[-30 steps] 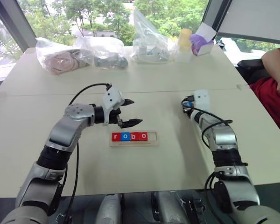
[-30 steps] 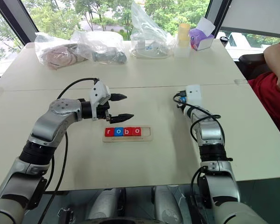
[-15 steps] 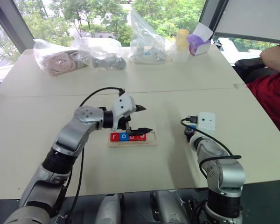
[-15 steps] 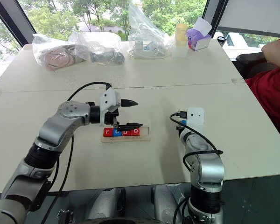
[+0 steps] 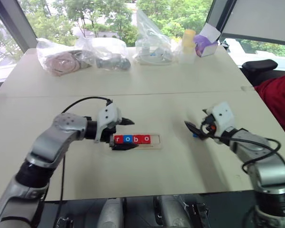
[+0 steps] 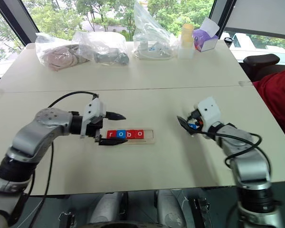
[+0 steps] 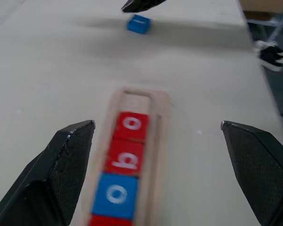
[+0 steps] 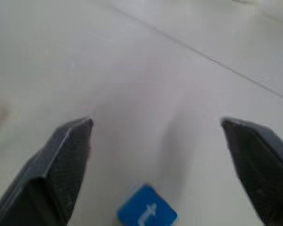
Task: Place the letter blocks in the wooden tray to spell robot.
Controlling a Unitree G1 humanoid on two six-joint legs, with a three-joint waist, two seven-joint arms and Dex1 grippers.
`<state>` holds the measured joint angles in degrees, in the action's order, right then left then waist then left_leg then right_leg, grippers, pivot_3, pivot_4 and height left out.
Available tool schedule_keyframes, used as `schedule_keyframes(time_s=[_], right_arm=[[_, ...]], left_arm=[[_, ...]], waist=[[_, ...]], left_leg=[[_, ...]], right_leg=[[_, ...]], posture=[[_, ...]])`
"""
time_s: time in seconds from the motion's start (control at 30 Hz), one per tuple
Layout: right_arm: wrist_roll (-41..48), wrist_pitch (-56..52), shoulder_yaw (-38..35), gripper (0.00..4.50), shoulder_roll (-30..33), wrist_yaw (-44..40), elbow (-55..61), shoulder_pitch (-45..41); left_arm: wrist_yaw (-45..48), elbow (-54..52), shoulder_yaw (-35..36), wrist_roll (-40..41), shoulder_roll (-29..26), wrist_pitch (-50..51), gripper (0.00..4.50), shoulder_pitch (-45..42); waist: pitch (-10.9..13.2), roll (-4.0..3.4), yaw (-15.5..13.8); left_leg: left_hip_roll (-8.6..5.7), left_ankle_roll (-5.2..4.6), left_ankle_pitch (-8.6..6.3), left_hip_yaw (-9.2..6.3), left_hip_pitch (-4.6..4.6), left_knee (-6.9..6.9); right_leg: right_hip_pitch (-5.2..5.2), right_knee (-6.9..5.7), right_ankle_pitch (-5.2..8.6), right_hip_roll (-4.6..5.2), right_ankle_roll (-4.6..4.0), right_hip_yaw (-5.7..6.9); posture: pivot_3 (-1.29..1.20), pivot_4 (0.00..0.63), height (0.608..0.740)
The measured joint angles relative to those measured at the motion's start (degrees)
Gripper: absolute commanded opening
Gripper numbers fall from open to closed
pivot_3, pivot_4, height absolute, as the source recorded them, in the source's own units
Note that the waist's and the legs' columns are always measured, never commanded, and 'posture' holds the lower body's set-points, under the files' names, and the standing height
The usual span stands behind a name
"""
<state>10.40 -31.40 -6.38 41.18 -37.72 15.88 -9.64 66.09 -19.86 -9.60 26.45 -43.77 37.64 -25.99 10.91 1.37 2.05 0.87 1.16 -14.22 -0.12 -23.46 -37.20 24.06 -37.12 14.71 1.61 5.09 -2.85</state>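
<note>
Letter blocks [image 5: 132, 139] are sitting four in a row in the wooden tray [image 5: 154, 145], reading r, o, b, o from the robot's left, red, blue, red, red. The slot at the tray's right end is lying empty. The tray is resting on the near half of the white table [image 5: 147, 85], in front of the robot and somewhat to its left.

At the tray's left end the left gripper [image 5: 123, 134] is hovering with its black fingers spread wide, one on each side of the tray's width, touching no block; the left wrist view is looking down the row between those fingers.

Well to the right of the tray, the right gripper [image 5: 195, 129] is hanging just above the table with its jaws wide apart and nothing between them. The blue t block [image 8: 146, 214] is lying flat on the table directly below it, letter up, free of the fingers.

Judging by this, the step in hand is the last one: fetching the t. The next move is calling for the right gripper to come down squarely over the block, close on its edges, then carry it left into the empty slot, with the left gripper clear of the way.

Beyond, along the table's far edge, plastic bags [image 5: 104, 53] and a tissue box [image 5: 205, 42] are lying.
</note>
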Motion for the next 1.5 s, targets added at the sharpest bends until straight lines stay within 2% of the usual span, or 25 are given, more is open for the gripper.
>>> schedule_keyframes(time_s=[0.13, 0.37, 0.83, 0.93, 1.07, 1.1, 1.3, 1.43, 1.5], right_arm=[[1.4, 16.4, -0.4, 4.47, 5.0, -15.0, -18.9, -2.8], [2.1, 26.8, 3.4, 4.47, 6.4, -29.3, -27.7, -5.3], [-2.5, 40.6, 8.5, 4.47, 1.2, -32.3, -52.3, -19.5], [-2.4, 40.6, 8.5, 3.68, 1.0, -33.6, -52.7, -19.4], [-1.9, 40.3, 8.7, 1.53, 0.9, -36.5, -51.7, -18.2], [-1.8, 40.2, 8.7, 1.17, 0.9, -36.6, -51.3, -18.0], [-0.5, 34.2, 8.1, 1.19, -0.8, -33.9, -46.4, -17.5], [2.8, 23.2, 10.3, 1.19, -5.4, -31.8, -30.8, -17.5], [2.6, 20.5, 12.4, 1.19, -6.4, -31.2, -26.4, -17.7]], left_arm=[[3.2, -5.0, 0.0, 2.2, -5.2, 2.2, 4.5, 0.9], [1.7, -4.8, 0.3, 2.7, -5.6, 2.9, 4.5, 0.8], [-2.2, -4.0, 1.4, 2.9, -5.1, 3.3, 4.5, 0.8], [-2.5, -4.0, 1.6, 2.9, -5.5, 3.3, 4.5, 0.8], [-2.7, -4.1, 2.0, 2.9, -5.9, 3.3, 4.5, 1.1], [-2.7, -4.1, 2.0, 2.9, -6.0, 3.3, 4.5, 1.2], [-2.1, -2.8, 3.4, 2.8, -8.4, 2.8, 4.5, 2.7], [1.2, 1.8, 5.5, 1.3, -14.3, 0.0, 4.5, 6.0], [2.4, 3.5, 6.5, 0.7, -15.4, -1.1, 4.5, 6.8]], waist=[[0.0, -0.01, 0.3], [0.0, -0.01, 0.4], [0.0, -0.01, 0.4], [0.0, -0.01, 0.4], [0.0, -0.01, 0.4], [0.0, -0.01, 0.4], [0.0, -0.03, 0.7], [0.1, -0.1, 1.3], [0.1, -0.1, 0.8]], left_leg=[[-0.03, 0.0, 0.0, 0.21, 0.16, -0.03], [0.04, 0.0, 0.0, 0.12, 0.17, -0.02], [0.03, 0.01, 0.01, 0.12, 0.41, -0.12], [0.03, 0.01, 0.01, 0.09, 0.74, -0.03], [0.04, 0.01, 0.01, 0.03, 0.98, 0.02], [0.05, 0.01, 0.01, 0.03, 0.98, 0.01], [0.08, 0.01, 0.01, 0.04, 1.01, 0.02], [0.1, 0.01, 0.01, -0.01, 1.01, 0.11], [0.11, 0.02, 0.0, -0.04, 0.98, 0.13]], right_leg=[[-0.11, -0.02, 0.09, -0.03, -0.18, -0.07], [-0.1, -0.09, -0.02, -0.16, -0.04, -0.04], [-0.38, -0.1, -0.05, -0.09, -0.07, -0.09], [-0.68, -0.06, -0.02, -0.05, -0.1, -0.1], [-0.89, -0.05, 0.07, -0.04, -0.23, -0.11], [-0.89, -0.06, 0.07, -0.04, -0.23, -0.11], [-0.84, -0.1, 0.07, -0.05, -0.25, -0.14], [-0.65, -0.36, 0.06, -0.11, -0.24, -0.12], [-0.64, -0.34, 0.13, -0.1, -0.34, -0.08]], posture=[[0.0, 0.15, 0.74], [0.0, 0.15, 0.74], [0.0, 0.15, 0.74], [0.0, 0.15, 0.74], [0.0, 0.15, 0.74], [0.0, 0.15, 0.74], [0.0, 0.15, 0.74], [0.0, 0.15, 0.74], [0.0, 0.15, 0.74]])
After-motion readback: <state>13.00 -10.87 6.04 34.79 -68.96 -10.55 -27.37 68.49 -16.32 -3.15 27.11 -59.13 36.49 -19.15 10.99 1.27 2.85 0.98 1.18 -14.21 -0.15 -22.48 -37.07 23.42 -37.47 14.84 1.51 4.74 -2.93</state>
